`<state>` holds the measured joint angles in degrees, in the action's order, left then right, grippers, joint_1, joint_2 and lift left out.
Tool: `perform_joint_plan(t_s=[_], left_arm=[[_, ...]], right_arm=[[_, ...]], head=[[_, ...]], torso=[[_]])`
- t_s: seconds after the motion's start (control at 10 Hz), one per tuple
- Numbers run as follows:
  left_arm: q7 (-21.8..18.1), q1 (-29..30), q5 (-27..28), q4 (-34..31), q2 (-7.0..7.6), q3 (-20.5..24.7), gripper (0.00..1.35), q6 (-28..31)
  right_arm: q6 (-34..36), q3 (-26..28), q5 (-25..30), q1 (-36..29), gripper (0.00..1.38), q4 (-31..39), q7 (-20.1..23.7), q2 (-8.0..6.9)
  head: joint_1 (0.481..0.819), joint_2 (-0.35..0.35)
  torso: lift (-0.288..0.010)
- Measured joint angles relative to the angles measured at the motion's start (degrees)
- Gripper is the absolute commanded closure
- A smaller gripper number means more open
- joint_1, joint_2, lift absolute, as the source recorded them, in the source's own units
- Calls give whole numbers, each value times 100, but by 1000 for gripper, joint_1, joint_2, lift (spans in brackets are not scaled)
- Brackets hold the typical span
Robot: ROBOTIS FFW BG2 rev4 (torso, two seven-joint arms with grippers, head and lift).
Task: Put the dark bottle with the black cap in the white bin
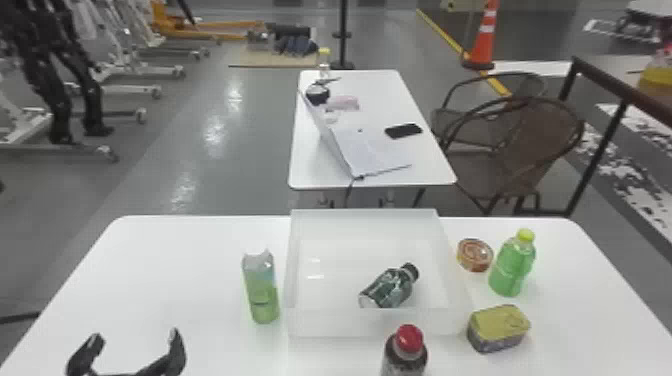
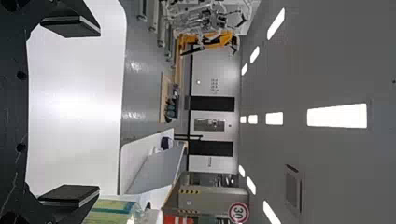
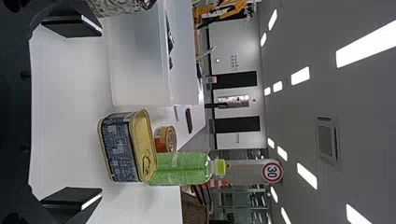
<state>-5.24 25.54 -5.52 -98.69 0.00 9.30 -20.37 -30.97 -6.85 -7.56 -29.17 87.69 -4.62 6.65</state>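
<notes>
Head view: dark bottle (image 1: 386,291) within white bin (image 1: 325,322) edges

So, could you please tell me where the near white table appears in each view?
Head view: the near white table spans the foreground, under the white bin.
Left wrist view: it lies beyond the open left pincer, before the grey floor.
Right wrist view: it lies beyond the open right pincer, under the rectangular tin.
Shared landmark: the orange equipment in the background.

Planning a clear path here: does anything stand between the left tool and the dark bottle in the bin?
Yes: a green bottle stands just left of the bin, roughly on the line, then the bin's wall.
</notes>
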Motion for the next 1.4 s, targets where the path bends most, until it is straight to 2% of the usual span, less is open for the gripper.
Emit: perform_joint_plan(t_s=[0.2,0.3,0.5,1.4], left_arm=[[-17,257,-149,692,0,81,113,-716],[-72,325,-125,854,0,123,116,-845],[12,343,-258,1152,0,-67,116,-1080],[15,260,-341,1194,0,-171,116,-1111]], right_arm=[[25,2,5,-44,91,27,-3,3],[34,7,0,-70,91,43,-4,3],[50,9,-8,-99,91,65,-2,4],[335,50,118,-477,84,521,-4,170]], head=[[549,0],[549,0],[549,0],[549,0]], torso=[[-100],[-100],[-100],[-100]])
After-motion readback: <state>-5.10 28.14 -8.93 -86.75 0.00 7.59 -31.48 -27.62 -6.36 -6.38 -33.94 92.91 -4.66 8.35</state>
